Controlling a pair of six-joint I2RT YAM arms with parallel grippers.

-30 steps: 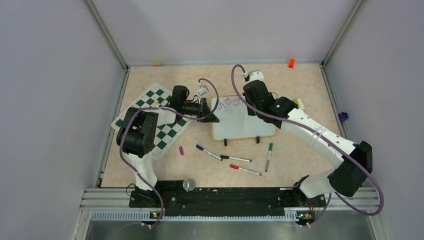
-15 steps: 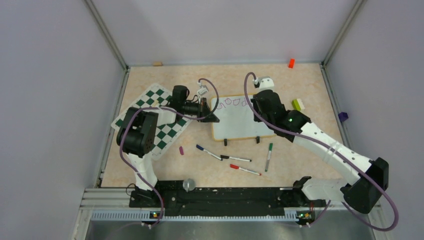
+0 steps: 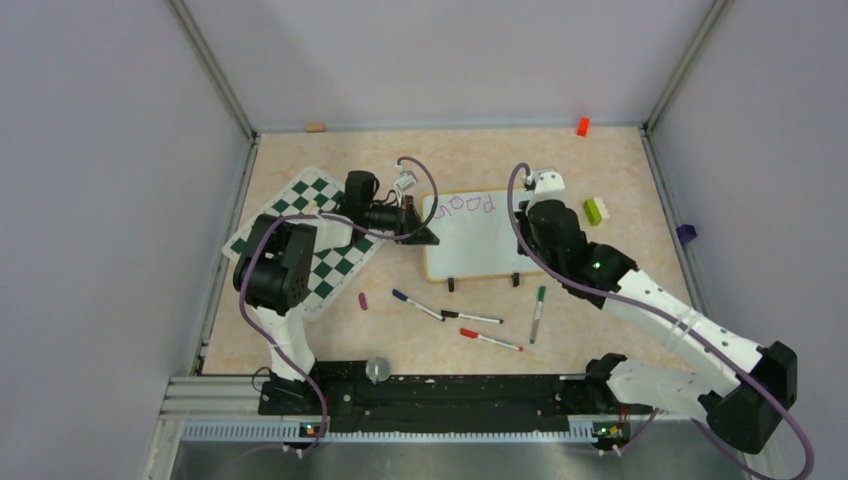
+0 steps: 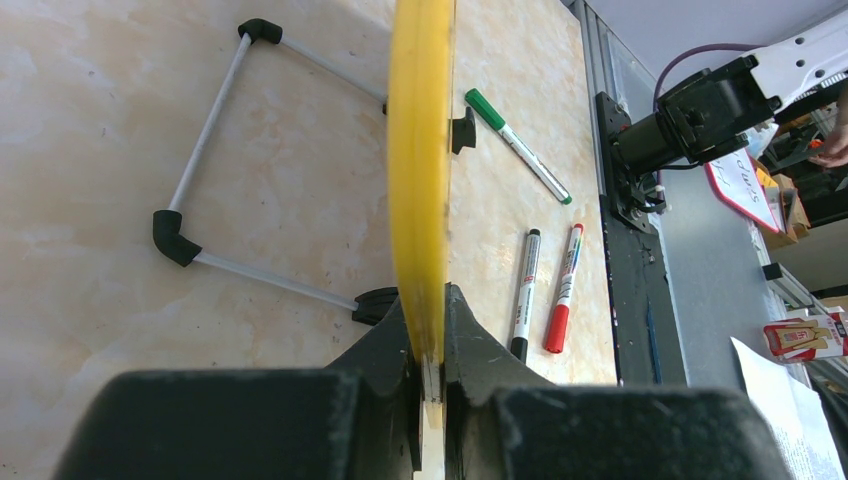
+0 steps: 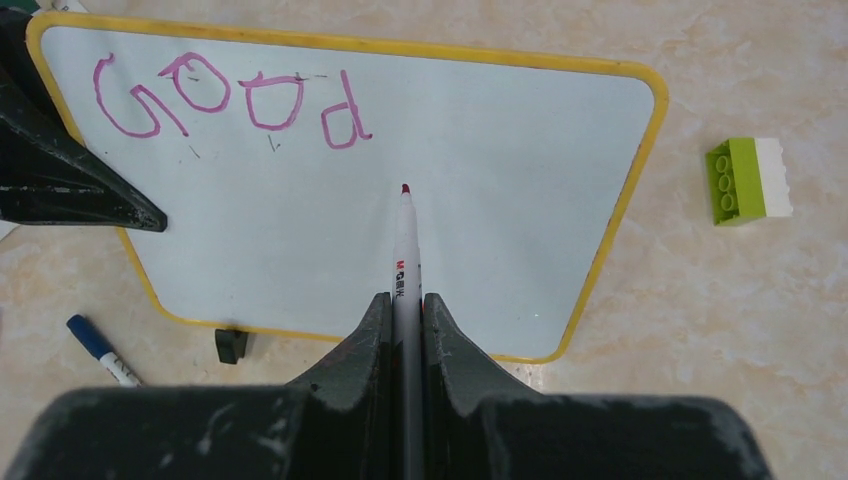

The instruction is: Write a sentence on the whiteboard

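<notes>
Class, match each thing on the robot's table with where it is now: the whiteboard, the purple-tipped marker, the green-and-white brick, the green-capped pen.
Things:
1 whiteboard
2 purple-tipped marker
3 green-and-white brick
4 green-capped pen

Places:
A lying loose in front of the board's clipped edge
B clamped in the right gripper
C beside the board's right edge
D pinched at its edge by the left gripper

Pairs: 1-D, 2-B, 3-C, 4-A

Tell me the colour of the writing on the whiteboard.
Purple-pink writing on the whiteboard; clearest in right wrist view.

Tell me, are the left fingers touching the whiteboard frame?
Touching. The left wrist view shows the left fingers pressed on both sides of the whiteboard frame, with no gap.
</notes>
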